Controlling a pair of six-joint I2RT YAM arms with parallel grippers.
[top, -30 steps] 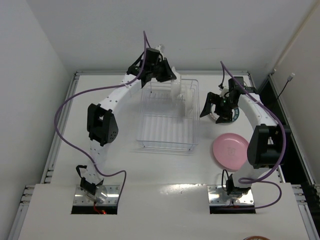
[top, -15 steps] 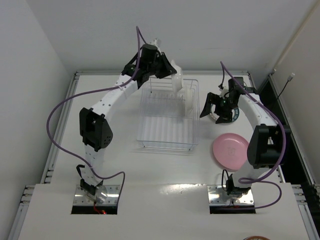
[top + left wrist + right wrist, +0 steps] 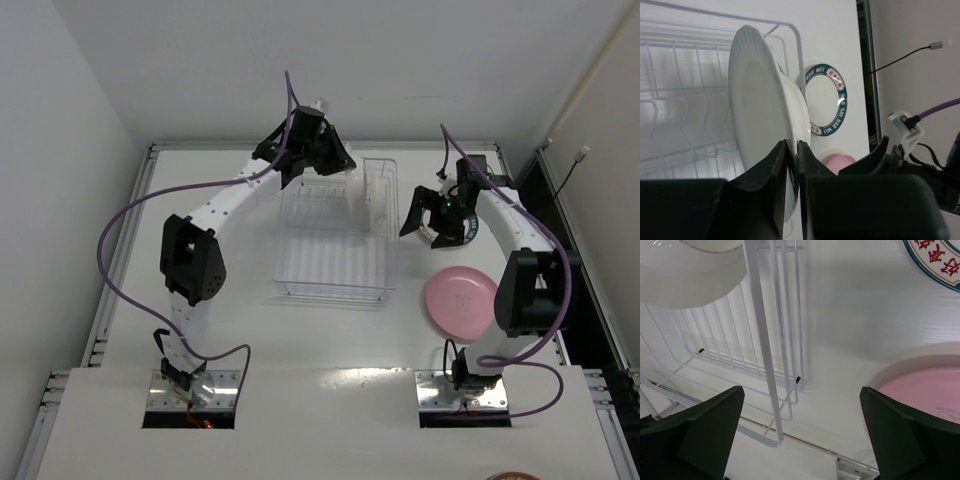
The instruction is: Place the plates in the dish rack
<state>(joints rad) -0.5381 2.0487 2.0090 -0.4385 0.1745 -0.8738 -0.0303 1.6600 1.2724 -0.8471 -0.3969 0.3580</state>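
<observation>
1 in: pale plate [image 3: 760, 110] stands on edge at the dish rack's [image 3: 800, 55] end, left gripper [image 3: 791, 145] pinching another's rim (apparently not released yet), teal-rimmed plate [image 3: 827, 72] and pink plate [image 3: 460, 303] lie flat outside, right gripper [image 3: 800, 395] spread wide, empty.

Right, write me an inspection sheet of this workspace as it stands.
surface: white table with a metal edge frame.
job's things: upright plate on edge inside the rack; second white plate in the left gripper; teal plate and pink plate flat on the table, right of the rack.
clutter: round brown-rimmed item at the near side of the table.
grippers: left gripper shut on the second white plate's rim; right gripper open, empty, above the table between rack and pink plate.
cables: purple cables along both arms; black cable by the right wall.
surroundings: plain white walls.
</observation>
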